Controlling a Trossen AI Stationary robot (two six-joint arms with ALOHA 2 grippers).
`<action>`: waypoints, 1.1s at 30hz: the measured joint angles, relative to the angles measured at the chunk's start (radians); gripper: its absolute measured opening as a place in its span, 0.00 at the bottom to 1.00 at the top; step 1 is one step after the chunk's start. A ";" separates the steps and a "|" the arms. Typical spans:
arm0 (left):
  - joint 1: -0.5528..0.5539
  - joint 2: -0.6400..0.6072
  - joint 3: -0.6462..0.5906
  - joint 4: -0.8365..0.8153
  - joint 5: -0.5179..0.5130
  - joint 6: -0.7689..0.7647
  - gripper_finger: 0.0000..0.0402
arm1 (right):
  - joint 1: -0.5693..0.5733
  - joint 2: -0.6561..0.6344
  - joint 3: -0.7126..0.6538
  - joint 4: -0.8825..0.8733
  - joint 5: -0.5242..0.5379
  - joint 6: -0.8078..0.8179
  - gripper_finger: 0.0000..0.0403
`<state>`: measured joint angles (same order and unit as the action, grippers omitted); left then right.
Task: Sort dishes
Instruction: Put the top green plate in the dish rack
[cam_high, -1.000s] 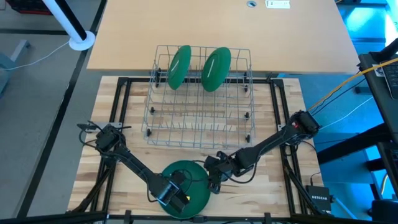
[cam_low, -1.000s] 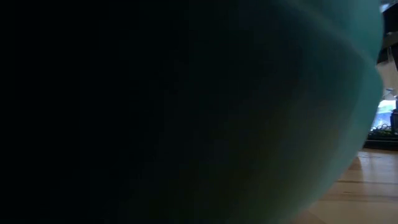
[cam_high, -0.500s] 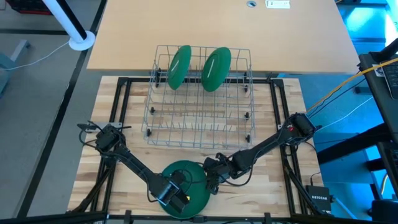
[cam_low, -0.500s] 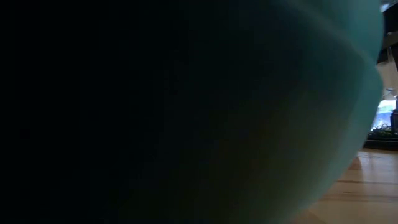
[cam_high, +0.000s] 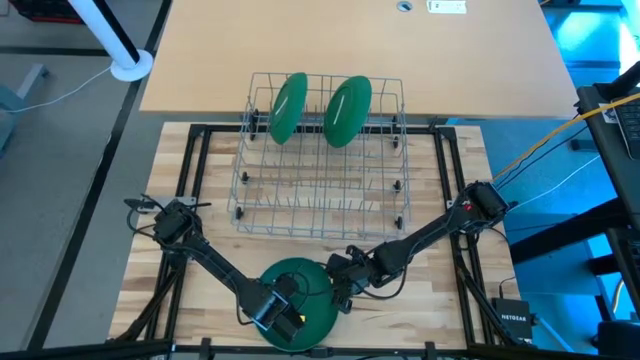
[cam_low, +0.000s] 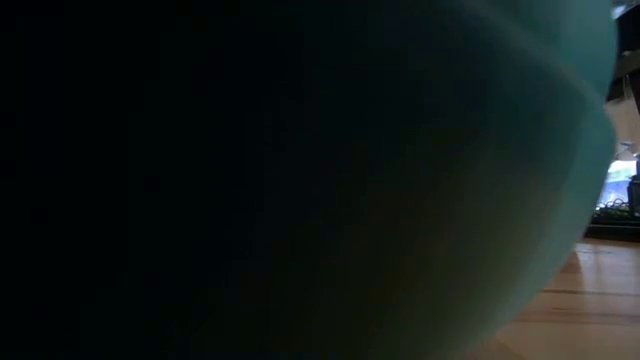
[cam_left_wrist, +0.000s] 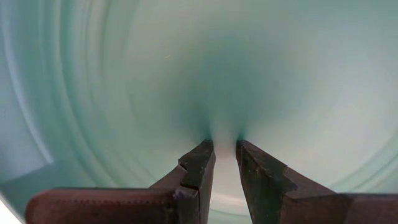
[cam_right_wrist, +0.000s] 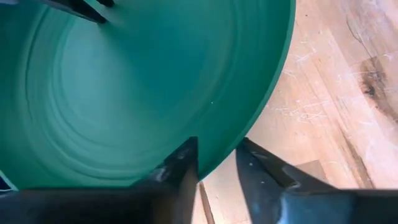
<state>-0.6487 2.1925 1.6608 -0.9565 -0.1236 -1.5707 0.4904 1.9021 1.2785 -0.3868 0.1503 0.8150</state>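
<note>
Your wire rack (cam_high: 320, 160) stood at the far middle of the wooden surface (cam_high: 440, 200), and everything below is placed against it. Two green plates stood on edge in the rack's far row: one plate (cam_high: 289, 106) toward its left end, the other plate (cam_high: 347, 111) toward its right end, apart from each other.

A third plate (cam_high: 310, 300) sat in front of the rack, at the near edge of the surface, roughly in line with the rack's middle. Whether more plates lay stacked beneath it could not be told.

Your left pincer (cam_high: 283, 308) was over this near plate, on the plate's left half. In the left wrist view its fingers (cam_left_wrist: 200, 168) stood close together with a narrow gap, tips against the plate's face (cam_left_wrist: 186, 74); whether they clamped anything could not be told.

Your right pincer (cam_high: 338, 292) was at the near plate's right rim, the arm reaching in from the rack's right front side. In the right wrist view one finger (cam_right_wrist: 184, 163) lay over the plate's green face (cam_right_wrist: 124, 87) and the other finger sat outside over the wood, the rim passing between them. The fingers straddled the rim; whether they pressed on it could not be told.

The low view was filled by a close, dark teal curved shape (cam_low: 540, 150), with a strip of the surface at its right.
</note>
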 joint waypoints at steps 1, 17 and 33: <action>0.000 0.000 0.000 0.001 0.000 0.000 0.17 | 0.000 -0.001 0.000 -0.002 0.003 -0.001 0.22; 0.001 0.005 0.055 -0.013 0.005 0.113 0.17 | -0.003 -0.001 0.000 -0.005 0.086 -0.033 0.03; -0.022 0.010 0.259 -0.223 -0.021 0.247 0.17 | 0.003 -0.025 0.000 -0.010 0.052 -0.090 0.01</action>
<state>-0.6707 2.2028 1.9200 -1.1791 -0.1445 -1.3242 0.4937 1.8766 1.2785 -0.3966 0.2022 0.7250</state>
